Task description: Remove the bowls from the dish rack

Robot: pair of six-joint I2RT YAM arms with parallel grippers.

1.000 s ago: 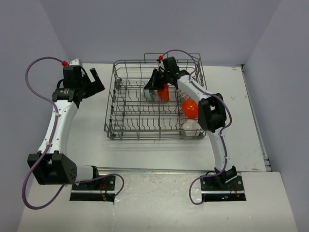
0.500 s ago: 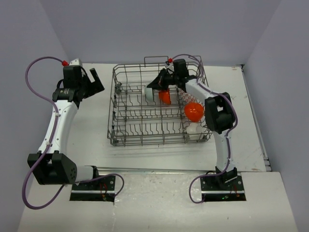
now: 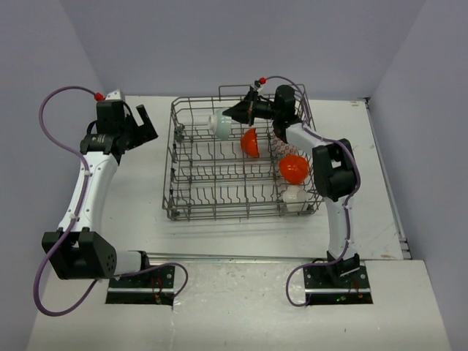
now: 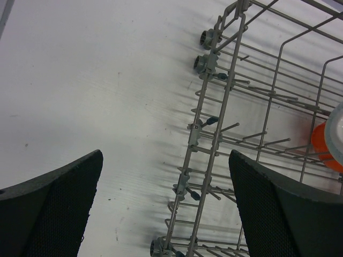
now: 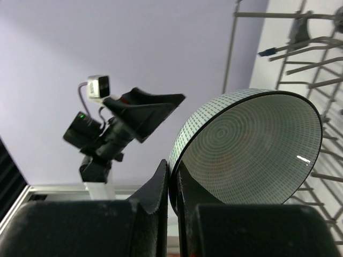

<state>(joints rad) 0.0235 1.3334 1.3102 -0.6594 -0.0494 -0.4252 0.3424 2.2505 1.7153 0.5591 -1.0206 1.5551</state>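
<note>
Bowls: five are visible. Nearest, the white bowl [image 3: 292, 196] sits in the near-right corner of the dish rack [image 3: 219, 199]. Behind it is the right orange bowl [image 3: 292, 167], then a red-and-white patterned bowl and the middle orange bowl [image 3: 250, 142] further back, all inside the rack. I can't tell how any of them are seated in the tines. Farthest is the speckled bowl [image 5: 252, 155], over the rack's far-left part and apparently raised off the tines, since the wrist view shows wall behind it. They look rigid, light and glazed, so I'd expect them to be slick and likely to chip against the wire. The best hold is the rim, one finger inside and one outside. The right gripper [image 3: 231, 115] has exactly that, clamped on the speckled bowl's rim with the jaws nearly together. It's a one-edge pinch, so the bowl could pivot. The right arm reaches along the rack's right side to the far edge, with the wrist turned and the fingers pointing left. The left arm reaches forward on the left. The left gripper [image 3: 145, 121] hovers over the table [image 4: 80, 80], just left of the rack's far-left corner, with its jaws spread wide and nothing between them.
</note>
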